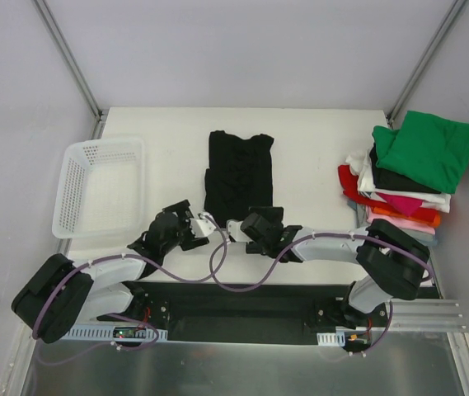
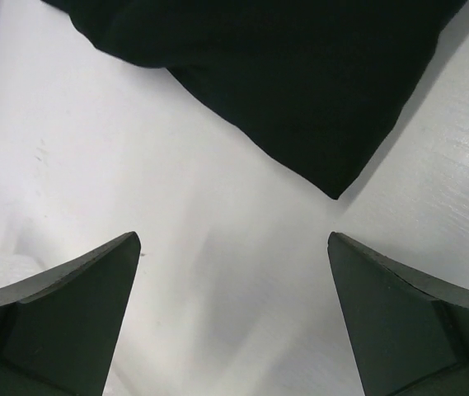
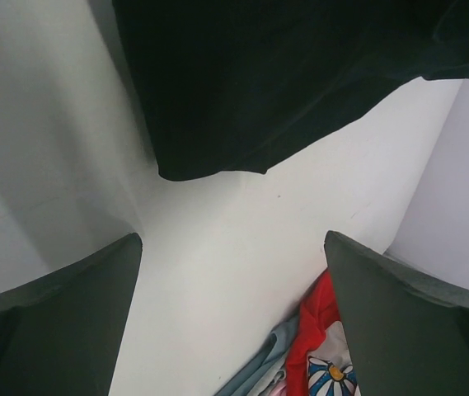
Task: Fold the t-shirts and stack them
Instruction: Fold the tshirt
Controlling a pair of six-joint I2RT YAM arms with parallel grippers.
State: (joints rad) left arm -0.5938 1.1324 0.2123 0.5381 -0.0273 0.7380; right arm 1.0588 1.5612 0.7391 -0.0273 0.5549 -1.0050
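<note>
Black cloth t-shirt (image 1: pixel 240 173) lies flat and rumpled in the middle of the white surface (image 1: pixel 316 148), drawn in to a narrow oblong running away from the arms. The left pincer (image 2: pixel 232 247) is released, its jaws spread wide with nothing between them. A near corner of the shirt points toward the gap, apart from the fingers. The right pincer (image 3: pixel 232 247) is likewise spread wide and holds nothing, and the other near corner lies just ahead of it, untouched. At the surface's right edge sits a stack of folded t-shirts (image 1: pixel 399 194) with a green t-shirt (image 1: pixel 428 148) on top, over black, white, red, pink and orange layers. A white plastic mesh basket (image 1: pixel 69 186) stands at the left edge, well apart from the black shirt.
</note>
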